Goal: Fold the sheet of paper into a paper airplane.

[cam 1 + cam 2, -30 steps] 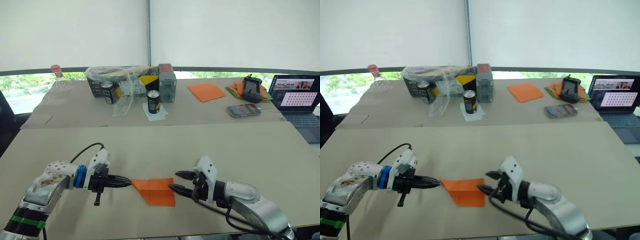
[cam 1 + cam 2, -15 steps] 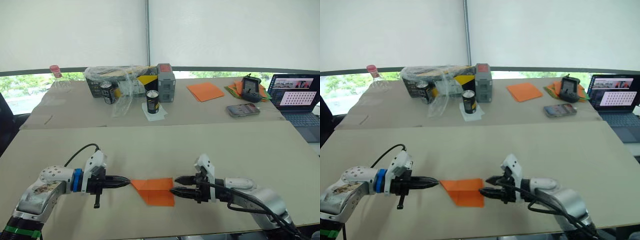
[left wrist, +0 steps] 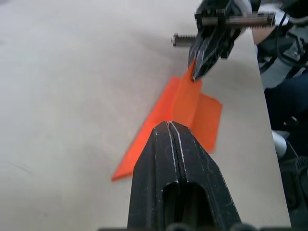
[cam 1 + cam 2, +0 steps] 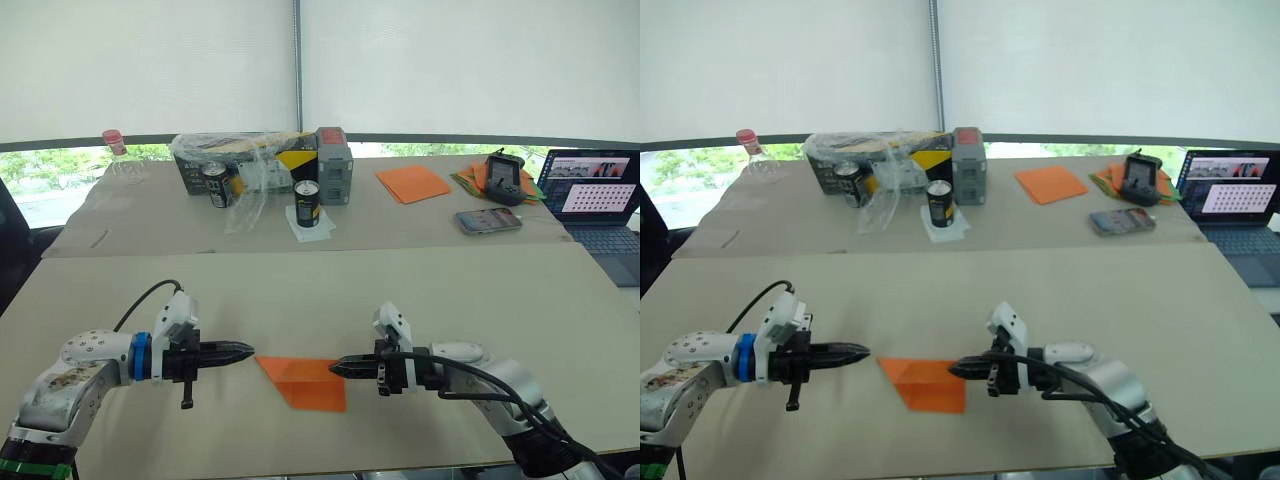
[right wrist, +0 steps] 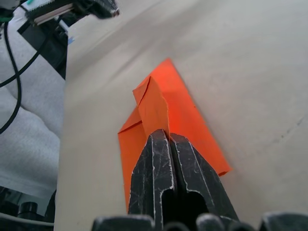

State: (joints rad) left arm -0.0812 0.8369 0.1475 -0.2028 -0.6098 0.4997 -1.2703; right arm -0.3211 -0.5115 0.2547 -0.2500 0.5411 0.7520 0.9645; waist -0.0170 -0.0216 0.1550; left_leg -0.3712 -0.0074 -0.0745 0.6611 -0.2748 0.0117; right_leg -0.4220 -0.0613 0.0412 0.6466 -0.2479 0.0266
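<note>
The sheet of paper (image 4: 306, 381), bright orange and folded into a pointed wedge, lies on the near table (image 4: 300, 290) between my two grippers. My right gripper (image 4: 335, 367) is shut on a raised flap of the paper at its right end; the right wrist view shows the orange ridge (image 5: 156, 108) running into the closed fingers. My left gripper (image 4: 250, 350) is shut and holds nothing. Its tips sit just left of the paper's left point, and I cannot tell whether they touch it. The left wrist view shows the paper (image 3: 166, 103) ahead of the closed fingertips (image 3: 163, 132).
The back table holds a plastic-wrapped box (image 4: 235, 160), two cans (image 4: 307, 204), a grey box (image 4: 333, 165), a bottle (image 4: 114, 150), a stack of orange sheets (image 4: 412, 183), a mixed paper pile with a controller (image 4: 503, 178), a phone (image 4: 487, 220) and a laptop (image 4: 600, 195).
My right gripper has closed from open onto the paper's raised flap. The left gripper has drawn back slightly to the left of the paper's point.
</note>
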